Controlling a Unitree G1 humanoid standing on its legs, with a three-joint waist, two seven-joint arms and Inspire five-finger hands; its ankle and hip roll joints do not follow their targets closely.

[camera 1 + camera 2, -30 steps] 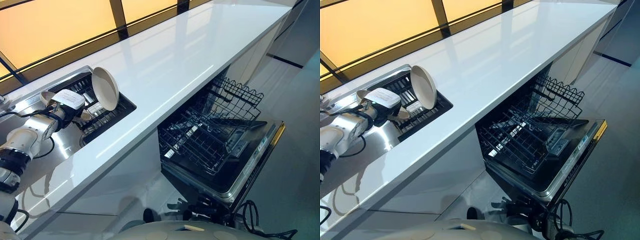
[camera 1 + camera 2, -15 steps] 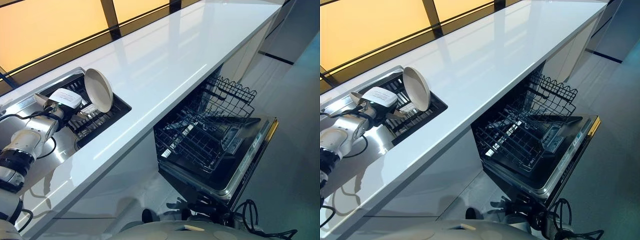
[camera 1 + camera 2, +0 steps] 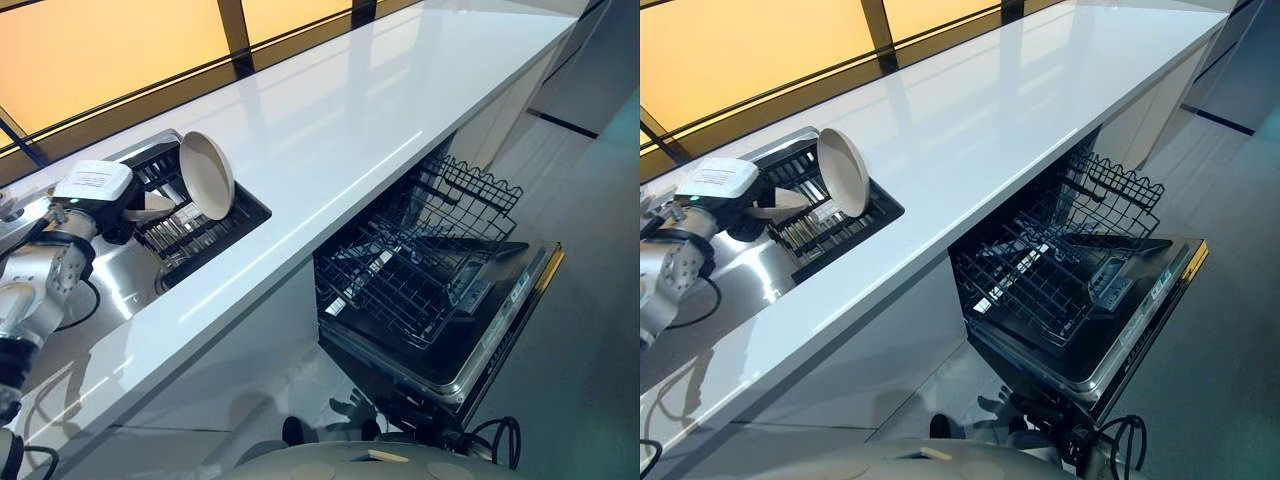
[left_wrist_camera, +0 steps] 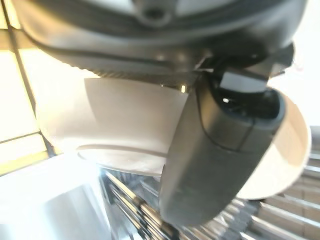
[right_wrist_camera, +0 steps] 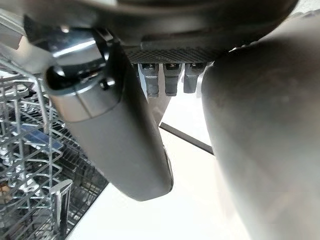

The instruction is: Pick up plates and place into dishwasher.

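Two plates (image 3: 207, 174), one drying rack (image 3: 190, 225), one dishwasher (image 3: 430, 290) with door down and lower rack pulled out. One stands on edge in drying rack set in desk (image 3: 330, 120), tilted, concave face toward left hand. Round, plain off-white, shallow. Left hand (image 3: 120, 215) just beside plate; fingers closed on the other. Right hand (image 5: 125, 150) thumb straight.

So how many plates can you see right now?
2: a cream plate standing on edge in the sink rack, and another in the left hand. Others may be hidden behind it.
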